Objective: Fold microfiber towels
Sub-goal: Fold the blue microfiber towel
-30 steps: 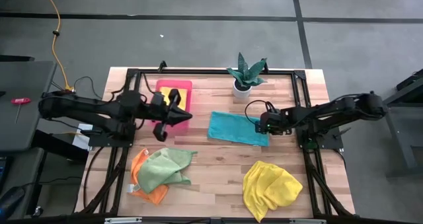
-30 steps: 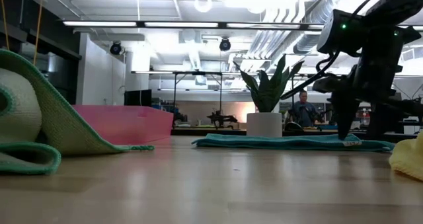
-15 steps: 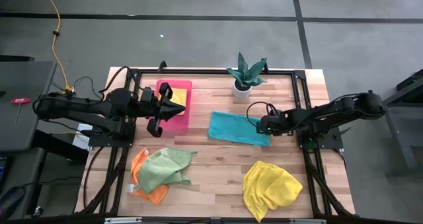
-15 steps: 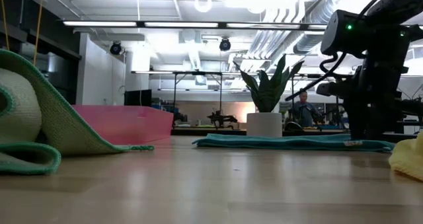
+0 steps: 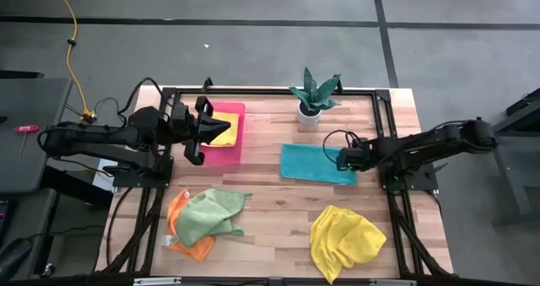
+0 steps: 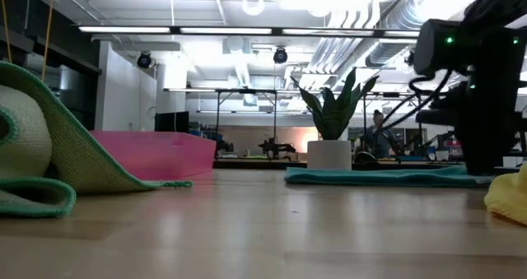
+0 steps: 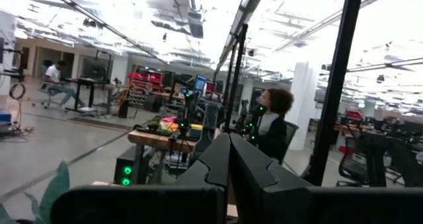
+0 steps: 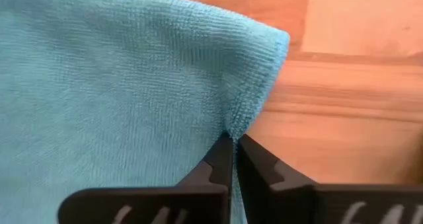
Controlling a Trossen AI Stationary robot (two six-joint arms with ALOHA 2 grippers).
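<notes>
The right gripper [image 8: 232, 145] has its two fingers pressed together on the edge of the teal towel [image 5: 317, 163], close to one corner, so a small pinch of cloth is caught between them. In the high view this right gripper [image 5: 344, 159] sits at the right end of the towel, low on the table. The teal towel lies flat as a rectangle, with its long axis running left to right across the table, and its right end points toward the right arm. Bare wood shows all around it: a wide free strip to its left up to the pink tray [image 5: 226, 135], and some room in front of it before the crumpled yellow towel [image 5: 344, 240] near the front right. The potted plant [image 5: 313, 94] stands just behind its left part. The left gripper [image 5: 226, 125] has its fingers closed together and holds nothing; it hovers above the pink tray, where a second yellow towel [image 5: 224, 135] lies. At the front left the light green towel [image 5: 213, 215] lies bunched on top of the orange towel [image 5: 182, 232], close to the table edge.
</notes>
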